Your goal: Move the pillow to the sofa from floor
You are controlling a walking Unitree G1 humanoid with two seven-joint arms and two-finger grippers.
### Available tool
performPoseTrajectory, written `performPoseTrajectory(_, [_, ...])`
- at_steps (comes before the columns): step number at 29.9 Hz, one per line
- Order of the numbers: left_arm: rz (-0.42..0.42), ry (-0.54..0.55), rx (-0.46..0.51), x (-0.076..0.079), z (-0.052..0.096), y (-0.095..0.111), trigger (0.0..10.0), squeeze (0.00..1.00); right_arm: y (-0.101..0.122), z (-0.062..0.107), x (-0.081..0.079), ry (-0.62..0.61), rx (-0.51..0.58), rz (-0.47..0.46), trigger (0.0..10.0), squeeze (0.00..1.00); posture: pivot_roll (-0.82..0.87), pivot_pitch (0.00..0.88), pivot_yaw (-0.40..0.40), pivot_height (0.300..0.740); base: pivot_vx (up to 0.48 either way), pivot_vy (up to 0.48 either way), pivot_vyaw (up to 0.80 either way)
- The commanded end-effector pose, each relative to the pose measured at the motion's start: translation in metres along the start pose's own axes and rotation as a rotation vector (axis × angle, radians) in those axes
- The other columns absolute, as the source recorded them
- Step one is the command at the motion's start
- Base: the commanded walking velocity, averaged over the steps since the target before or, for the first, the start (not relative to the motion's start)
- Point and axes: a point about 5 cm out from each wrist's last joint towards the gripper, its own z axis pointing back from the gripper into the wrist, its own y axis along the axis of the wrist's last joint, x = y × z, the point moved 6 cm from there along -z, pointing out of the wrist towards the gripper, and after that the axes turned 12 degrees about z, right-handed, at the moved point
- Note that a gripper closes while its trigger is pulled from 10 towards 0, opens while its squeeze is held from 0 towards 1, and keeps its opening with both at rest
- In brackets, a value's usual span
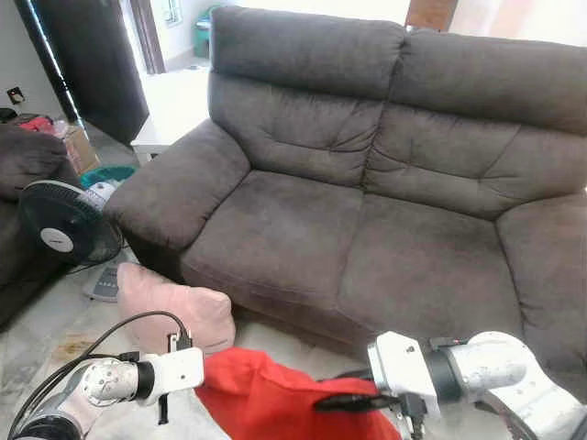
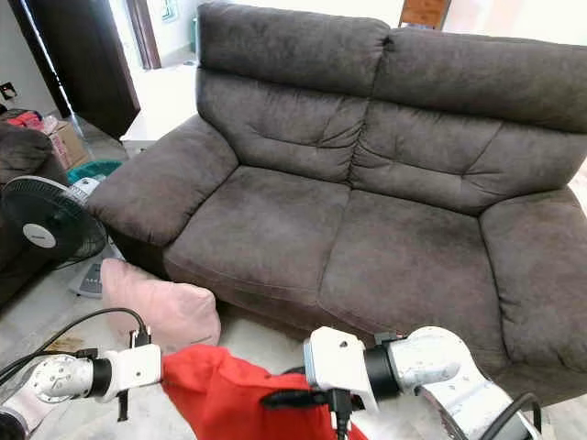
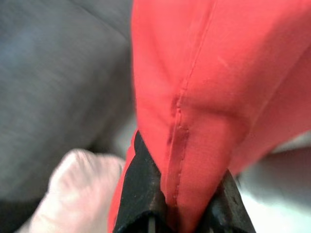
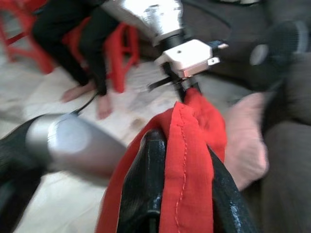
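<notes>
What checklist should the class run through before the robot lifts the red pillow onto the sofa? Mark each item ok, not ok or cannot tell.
1. Left pincer shut on the red pillow: ok, its seam is pinched between the fingers.
2. Right pincer shut on the red pillow: ok, it clamps the opposite edge.
3. Sofa seat cushions free to receive it: ok.
4. Pillow level with the seat: not ok, it hangs below the seat's front edge.
5. Pink pillow out of the lifting path: cannot tell, it lies close beside the red one.
6. Fan away from the arms: ok, it stands off to the left.
</notes>
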Motion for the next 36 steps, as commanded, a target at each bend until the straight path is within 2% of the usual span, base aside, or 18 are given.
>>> performPoseTrajectory(1, [0.010,0.117,0.154,-0.022,-0.004,0.036,1.7,0.00,0.006,0.005,0.024,-0.126,0.018,0.067,10.0,0.00,0.07,0.000,-0.032,0.740,0.000,0.000,0.00])
performPoseTrajectory(2, [0.039,0.152,0.197,-0.027,-0.005,0.045,10.0,0.00,0.001,0.004,0.029,-0.172,0.010,0.049,10.0,0.00,0.07,0.000,-0.034,0.740,0.000,0.000,0.00])
performPoseTrajectory(3, [0.059,0.172,0.224,-0.029,-0.006,0.051,10.0,0.00,-0.003,0.004,0.033,-0.200,0.005,0.035,10.0,0.00,0.07,0.000,-0.034,0.740,0.000,0.000,0.00])
performPoseTrajectory(6, [0.168,0.259,0.338,-0.037,-0.012,0.075,10.0,0.00,-0.034,0.005,0.065,-0.455,-0.102,0.009,10.0,0.00,0.07,0.000,-0.037,0.740,0.000,0.000,0.00])
performPoseTrajectory(8, [0.216,0.266,0.376,-0.036,-0.014,0.081,10.0,0.00,-0.042,0.006,0.074,-0.534,-0.135,0.000,10.0,0.00,0.06,0.000,-0.038,0.740,0.000,0.000,0.00])
performPoseTrajectory(9, [0.241,0.282,0.395,-0.036,-0.015,0.085,10.0,0.00,-0.044,0.006,0.079,-0.583,-0.127,-0.021,10.0,0.00,0.06,0.000,-0.039,0.740,0.000,0.000,0.00])
performPoseTrajectory(10, [0.292,0.324,0.440,-0.036,-0.019,0.094,10.0,0.00,-0.048,0.006,0.086,-0.673,-0.105,-0.098,10.0,0.00,0.07,0.000,-0.039,0.740,0.000,0.000,0.00])
performPoseTrajectory(15, [0.369,0.455,0.500,-0.042,-0.019,0.107,10.0,0.00,-0.056,0.010,0.097,-0.831,-0.086,-0.169,10.0,0.00,0.07,0.000,-0.044,0.740,0.000,0.000,0.00])
performPoseTrajectory(16, [0.399,0.536,0.516,-0.048,-0.015,0.111,10.0,0.00,-0.059,0.014,0.099,-0.894,-0.081,-0.198,10.0,0.00,0.07,0.000,-0.047,0.740,0.000,0.000,0.00])
performPoseTrajectory(20, [0.433,0.688,0.553,-0.061,-0.002,0.118,10.0,0.00,-0.068,0.024,0.100,-1.009,-0.097,-0.223,10.0,0.00,0.08,0.000,-0.058,0.740,0.000,0.000,0.00])
performPoseTrajectory(22, [0.456,0.724,0.569,-0.064,0.002,0.121,10.0,0.00,-0.071,0.028,0.100,-1.066,-0.082,-0.262,10.0,0.00,0.07,0.000,-0.056,0.740,0.000,0.000,0.00])
performPoseTrajectory(24, [0.484,0.822,0.588,-0.072,0.009,0.122,10.0,0.00,-0.069,0.029,0.098,-1.121,-0.032,-0.347,10.0,0.00,0.07,0.000,-0.063,0.740,0.000,0.000,0.00])
performPoseTrajectory(27, [0.461,0.879,0.614,-0.076,0.016,0.129,10.0,0.00,-0.066,0.027,0.095,-1.139,0.001,-0.395,10.0,0.00,0.07,0.000,-0.064,0.740,0.000,0.000,0.00])
performPoseTrajectory(32, [0.409,0.903,0.629,-0.074,0.020,0.143,10.0,0.00,-0.080,0.031,0.085,-1.176,-0.053,-0.400,10.0,0.00,0.07,0.000,-0.058,0.740,0.000,0.000,0.00])
performPoseTrajectory(33, [0.358,0.898,0.630,-0.072,0.019,0.150,10.0,0.00,-0.085,0.033,0.082,-1.184,-0.081,-0.389,10.0,0.00,0.07,0.000,-0.052,0.740,0.000,0.000,0.00])
performPoseTrajectory(36, [0.366,0.909,0.631,-0.073,0.017,0.153,10.0,0.00,-0.091,0.029,0.076,-1.170,-0.109,-0.372,10.0,0.00,0.07,0.000,-0.044,0.740,0.000,0.000,0.00])
